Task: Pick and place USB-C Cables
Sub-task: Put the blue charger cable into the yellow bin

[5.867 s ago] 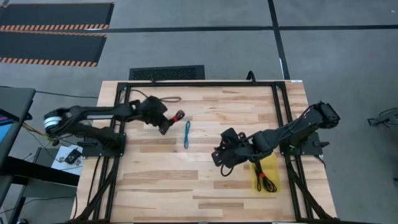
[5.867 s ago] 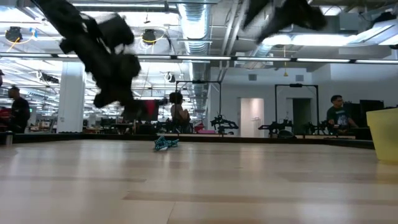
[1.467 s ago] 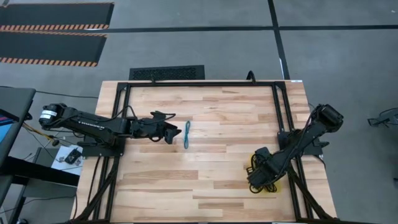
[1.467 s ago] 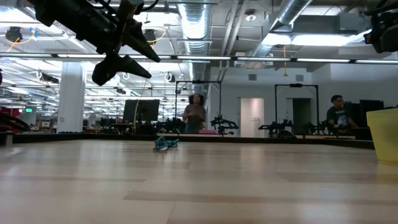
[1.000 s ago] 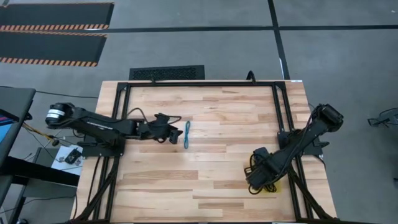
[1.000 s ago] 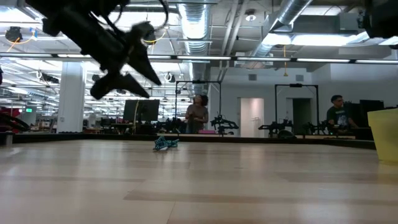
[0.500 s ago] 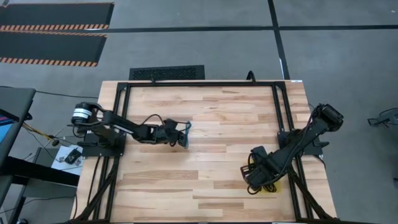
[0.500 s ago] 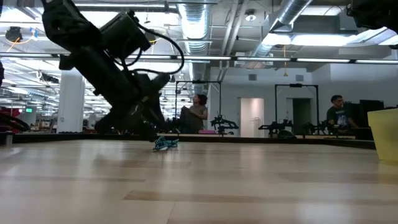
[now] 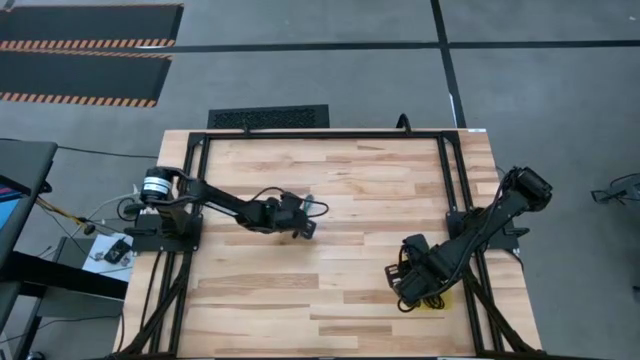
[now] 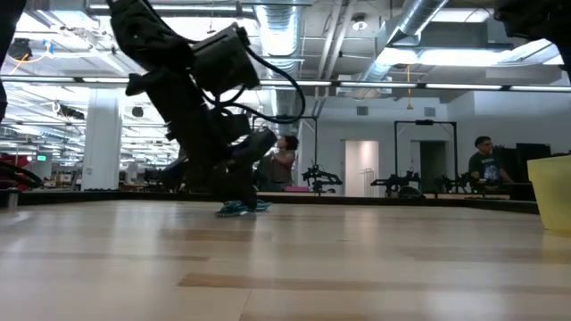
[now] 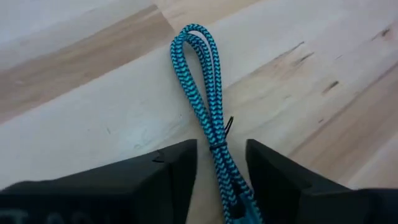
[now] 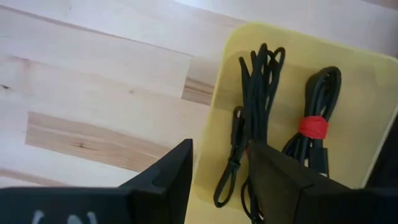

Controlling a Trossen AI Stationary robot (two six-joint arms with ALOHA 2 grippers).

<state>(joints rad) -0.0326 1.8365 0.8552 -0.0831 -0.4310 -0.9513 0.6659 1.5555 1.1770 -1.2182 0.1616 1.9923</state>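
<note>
- Light blue USB-C cable (image 11: 208, 118): we note it lying flat on the wooden table (image 9: 350, 190), left of centre, a braided folded bundle pinched partway along by a thin dark tie. In the high view the gripper hides nearly all of it.
- Left gripper (image 11: 221, 165): down at table level over the blue cable. The left wrist view shows the two fingers (image 11: 177, 168) parted, one on each side of the bundle near the tie, with a gap showing between pads and braid. We judge it open and holding nothing yet.
- Low view: the left arm (image 10: 201, 107) leans down steeply, and the blue cable (image 10: 234, 209) shows at its tip on the table.
- Step in hand, as we read it: the grasp of the last cable left out on the table. The next move calls for closing squarely across the bundle, low enough to trap both strands, then lifting and carrying it over to the tray.
- Right gripper (image 12: 221, 168): hovers over the yellow tray (image 12: 360, 81) near the table's right edge, fingers apart and empty.
- Tray contents: black cables, one with a red tie (image 12: 313, 127), a thinner black bundle (image 12: 258, 87) beside it. We cannot count them all.
</note>
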